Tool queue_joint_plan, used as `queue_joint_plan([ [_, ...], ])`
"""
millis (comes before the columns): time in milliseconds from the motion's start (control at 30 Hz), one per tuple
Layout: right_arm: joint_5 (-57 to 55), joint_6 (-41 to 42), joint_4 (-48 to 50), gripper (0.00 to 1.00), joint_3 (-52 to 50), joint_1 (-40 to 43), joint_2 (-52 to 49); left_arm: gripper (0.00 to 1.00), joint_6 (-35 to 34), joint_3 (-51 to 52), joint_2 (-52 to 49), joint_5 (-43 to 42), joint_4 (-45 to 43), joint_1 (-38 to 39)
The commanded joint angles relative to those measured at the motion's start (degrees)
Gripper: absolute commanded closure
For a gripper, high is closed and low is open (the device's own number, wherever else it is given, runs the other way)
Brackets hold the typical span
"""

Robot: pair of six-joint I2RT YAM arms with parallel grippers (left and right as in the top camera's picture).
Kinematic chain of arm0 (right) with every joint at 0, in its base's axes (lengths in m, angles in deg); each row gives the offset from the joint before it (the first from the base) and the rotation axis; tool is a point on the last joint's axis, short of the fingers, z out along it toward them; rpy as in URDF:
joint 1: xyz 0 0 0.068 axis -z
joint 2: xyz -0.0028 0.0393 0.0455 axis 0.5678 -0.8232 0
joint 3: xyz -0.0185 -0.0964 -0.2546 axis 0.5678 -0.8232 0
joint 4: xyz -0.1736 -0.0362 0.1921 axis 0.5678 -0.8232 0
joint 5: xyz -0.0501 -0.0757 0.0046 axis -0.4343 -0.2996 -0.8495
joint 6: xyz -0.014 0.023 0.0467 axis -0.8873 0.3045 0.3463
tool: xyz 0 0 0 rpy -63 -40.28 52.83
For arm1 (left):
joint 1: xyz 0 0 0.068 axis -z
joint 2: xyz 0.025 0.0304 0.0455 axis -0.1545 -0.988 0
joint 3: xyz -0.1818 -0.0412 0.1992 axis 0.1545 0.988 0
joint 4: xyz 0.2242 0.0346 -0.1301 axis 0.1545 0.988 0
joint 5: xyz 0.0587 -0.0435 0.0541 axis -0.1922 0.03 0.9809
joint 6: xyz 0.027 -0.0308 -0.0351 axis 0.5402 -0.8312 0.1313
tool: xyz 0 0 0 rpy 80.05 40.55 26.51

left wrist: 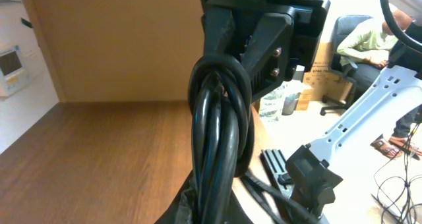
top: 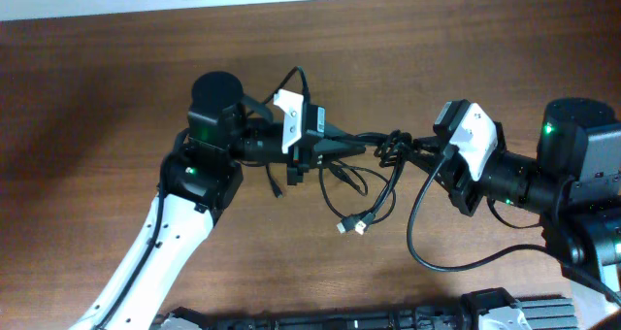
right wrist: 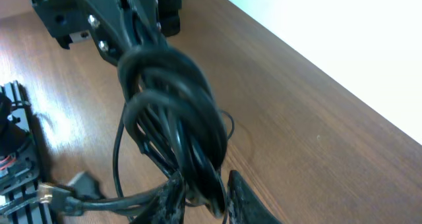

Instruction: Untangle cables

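Note:
The cables [top: 388, 148] are thin black cords knotted in a tight bundle between my two grippers, lifted above the wooden table [top: 116, 68]. Loose loops hang below, with silvery-tipped plugs [top: 354, 226] dangling above the table. My left gripper [top: 361, 141] is shut on the knot's left side; the bundle fills the left wrist view [left wrist: 221, 138]. My right gripper [top: 419, 148] is partly open around the knot's right side; the right wrist view shows the cords [right wrist: 175, 112] between its fingers [right wrist: 208, 197]. Another plug [right wrist: 56, 194] lies at that view's lower left.
A long black cord loops [top: 437, 257] across the table below my right arm. A dark rack [top: 369, 320] runs along the table's near edge. My left arm's base [top: 199, 175] stands left of centre, my right arm's base [top: 572, 175] at the far right.

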Motion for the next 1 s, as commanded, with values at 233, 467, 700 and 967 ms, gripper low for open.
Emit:
queue_joint_plan([
  [233,1.6,0.3,0.5,0.96,0.5,0.1,0.2,1.0,-0.5,-0.5,1.1,-1.2,-0.6,2.1],
  [467,4.6,-0.2,0.7,0.96,0.5,0.1,0.2,1.0,-0.5,-0.5,1.1,-1.2,-0.5,2.1],
  [700,6.1,-0.2,0.7,0.96,0.5,0.1,0.2,1.0,-0.5,-0.5,1.1,-1.2,-0.5,2.1],
  [967,6.1,-0.2,0.7,0.96,0.5,0.1,0.2,1.0,-0.5,-0.5,1.1,-1.2,-0.5,2.1],
])
